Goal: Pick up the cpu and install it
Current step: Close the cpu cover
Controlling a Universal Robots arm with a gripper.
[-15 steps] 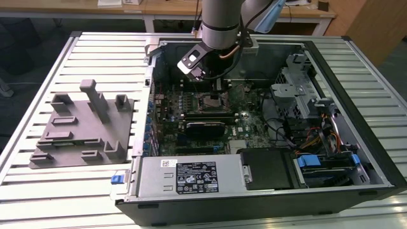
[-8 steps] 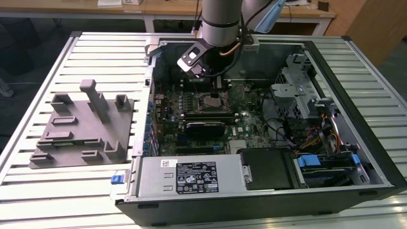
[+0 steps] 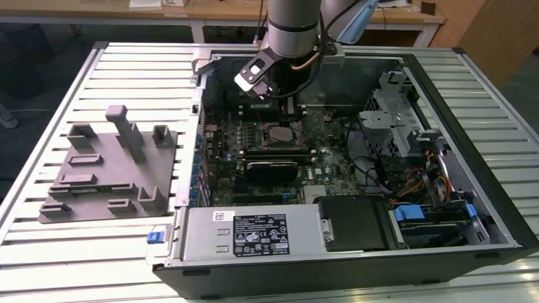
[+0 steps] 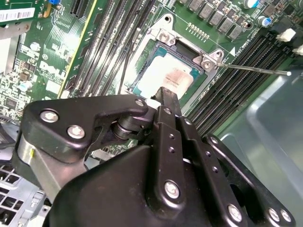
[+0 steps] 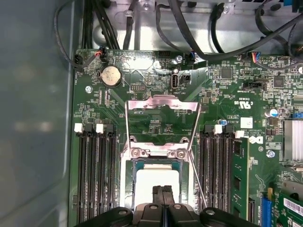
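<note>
Gripper, matte black, over silvery square cpu

In both wrist views, the gripper covers 1 side of the cpu. At the exterior view's upper centre, the frame edge cuts off the arm. The contents of the socket are plain to see in both wrist views.

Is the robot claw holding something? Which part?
Nothing is held. The gripper is shut, fingers together, over the cpu lying in its socket.
</note>
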